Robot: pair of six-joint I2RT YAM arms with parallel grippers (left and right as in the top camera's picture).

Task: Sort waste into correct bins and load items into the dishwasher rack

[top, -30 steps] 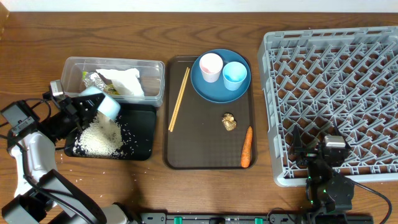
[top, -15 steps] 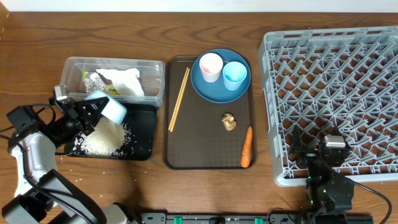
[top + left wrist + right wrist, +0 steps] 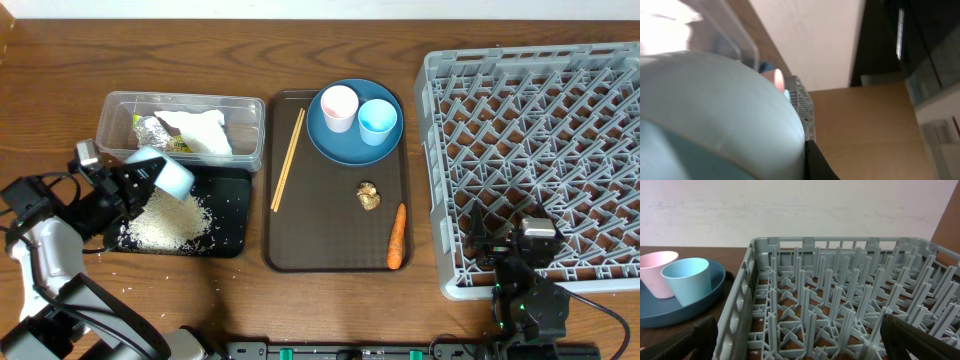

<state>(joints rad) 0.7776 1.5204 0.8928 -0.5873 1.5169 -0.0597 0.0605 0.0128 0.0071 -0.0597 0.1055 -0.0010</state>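
While above the black tray, light blue bowl in pinch of left gripper.

light blue bowl: blurred, cropped | dishwasher rack: cropped right edge

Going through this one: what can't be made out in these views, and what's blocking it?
Left wrist view: the light blue bowl, close and blurred, fills much of the left half of the frame; the black tray and rice are out of view.
Overhead: the bowl's wall and the left gripper hide whether any rice is inside it.
Right wrist view: the right gripper shows only as dark blurred fingers, cut off by the bottom edge.
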